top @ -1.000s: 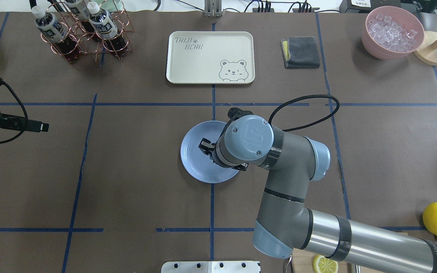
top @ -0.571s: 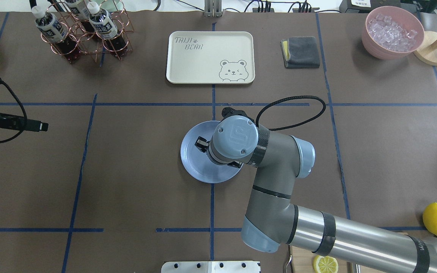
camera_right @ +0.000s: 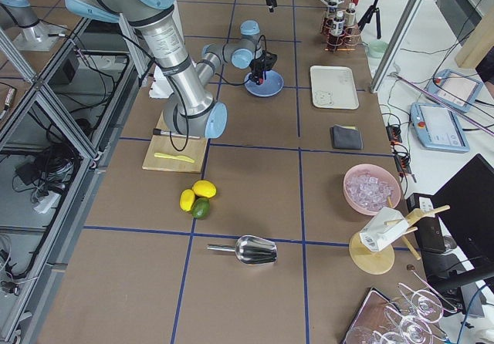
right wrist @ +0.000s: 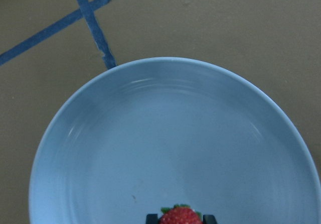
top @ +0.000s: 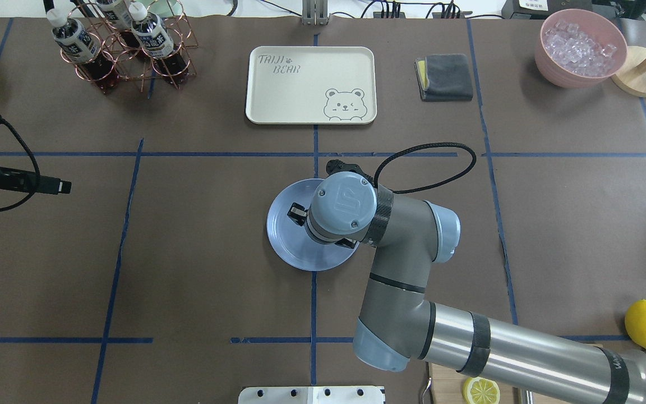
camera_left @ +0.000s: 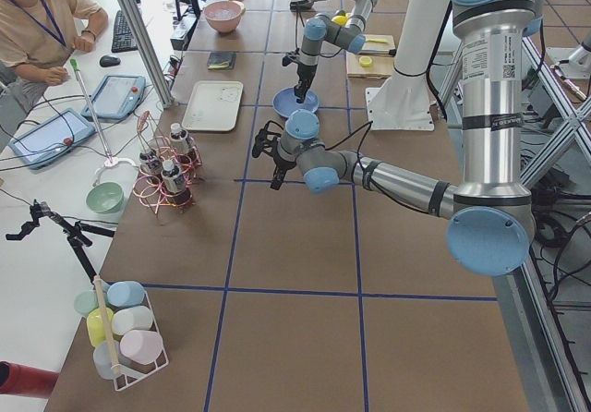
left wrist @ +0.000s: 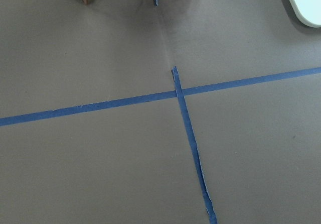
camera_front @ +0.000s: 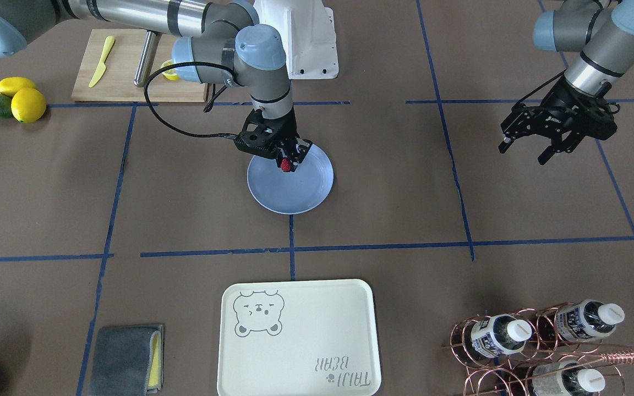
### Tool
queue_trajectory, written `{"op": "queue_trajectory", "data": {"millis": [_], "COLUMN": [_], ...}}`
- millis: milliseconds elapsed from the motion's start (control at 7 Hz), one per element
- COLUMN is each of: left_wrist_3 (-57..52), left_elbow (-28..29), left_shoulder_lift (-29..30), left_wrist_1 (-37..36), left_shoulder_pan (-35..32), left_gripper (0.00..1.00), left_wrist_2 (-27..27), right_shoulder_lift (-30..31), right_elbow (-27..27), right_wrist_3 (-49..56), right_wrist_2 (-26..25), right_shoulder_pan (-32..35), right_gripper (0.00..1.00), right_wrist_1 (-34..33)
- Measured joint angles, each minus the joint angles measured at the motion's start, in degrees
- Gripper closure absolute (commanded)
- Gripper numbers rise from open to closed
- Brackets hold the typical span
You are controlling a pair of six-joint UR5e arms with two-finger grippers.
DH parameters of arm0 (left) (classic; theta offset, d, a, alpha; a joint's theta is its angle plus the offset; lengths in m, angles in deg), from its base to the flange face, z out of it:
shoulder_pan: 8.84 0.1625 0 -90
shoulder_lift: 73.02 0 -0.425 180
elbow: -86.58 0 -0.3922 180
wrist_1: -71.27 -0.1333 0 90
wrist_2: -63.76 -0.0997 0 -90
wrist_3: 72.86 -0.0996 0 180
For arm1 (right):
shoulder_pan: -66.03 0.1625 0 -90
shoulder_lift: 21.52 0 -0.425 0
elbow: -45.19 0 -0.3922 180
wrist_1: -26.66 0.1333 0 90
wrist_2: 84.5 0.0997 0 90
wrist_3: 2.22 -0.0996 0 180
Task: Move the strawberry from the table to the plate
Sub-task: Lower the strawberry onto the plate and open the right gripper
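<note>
The small red strawberry (camera_front: 285, 164) hangs just above the light-blue plate (camera_front: 295, 195), over about its middle, with my right gripper (camera_front: 287, 161) shut on it. The right wrist view shows the strawberry (right wrist: 180, 217) between the finger pads at the bottom edge, and the plate (right wrist: 100, 148) fills the frame below it. From overhead, the wrist hides the berry and covers the right part of the plate (top: 289, 247). My left gripper (camera_front: 524, 153) hovers open and holds nothing, far off over the brown table (camera_front: 185, 209).
A cream bear tray (top: 310, 84) lies beyond the plate, and a grey cloth (top: 444, 77) and a pink bowl of ice (top: 580, 47) to its right. A copper bottle rack (top: 121, 50) stands far left. Lemons (camera_front: 25, 102) and a cutting board (camera_front: 130, 66) lie near the robot's base.
The right arm has swung left, carrying its wrist further over the plate. Most of that happened in the first half second. The left arm has barely moved.
</note>
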Motion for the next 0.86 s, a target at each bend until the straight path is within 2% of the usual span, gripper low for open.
{"op": "queue_trajectory", "data": {"millis": [857], "left_wrist_3": [0.01], "left_elbow": [0.24], "left_shoulder_lift": [0.08], "left_wrist_1": [0.00], "left_shoulder_pan": [0.02], "left_gripper": [0.01], "left_wrist_2": [-0.17], "right_shoulder_lift": [-0.77], "right_elbow": [1.51], "right_wrist_3": [0.34], "right_wrist_2": [-3.47], "right_shoulder_pan": [0.00], "right_gripper": [1.00], "right_wrist_1": [0.12]}}
